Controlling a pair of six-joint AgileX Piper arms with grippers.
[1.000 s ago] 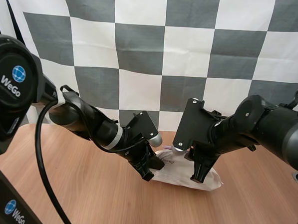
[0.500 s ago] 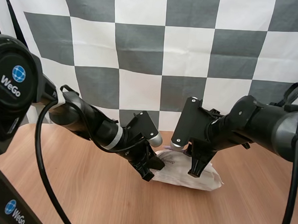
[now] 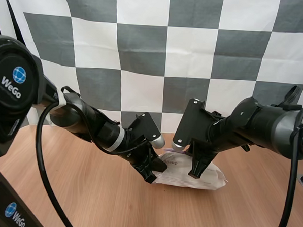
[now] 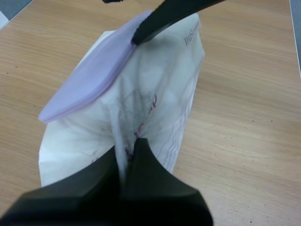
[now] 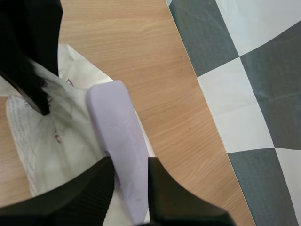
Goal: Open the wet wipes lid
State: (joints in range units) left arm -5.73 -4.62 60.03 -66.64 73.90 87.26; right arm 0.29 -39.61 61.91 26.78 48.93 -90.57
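Because the soft white wet wipes pack [image 3: 211, 182] was a light, limp pouch that would likely crumple and slide if tugged, it probably needed one end pinned while only its stiffer part was pulled. That part was the flat lilac plastic lid [image 5: 115, 122] on top, best taken at its free edge. The pack lay on the pale wooden table [image 3: 86, 201] between the two arms. The left gripper [image 4: 127, 153] was clamped on a fold of film at the pack's end nearer the left arm. The right gripper [image 5: 130, 162] had its fingers set either side of the lid, closing on it. Against a second earlier, the right gripper had shifted only slightly, while the pack and left gripper had not moved.
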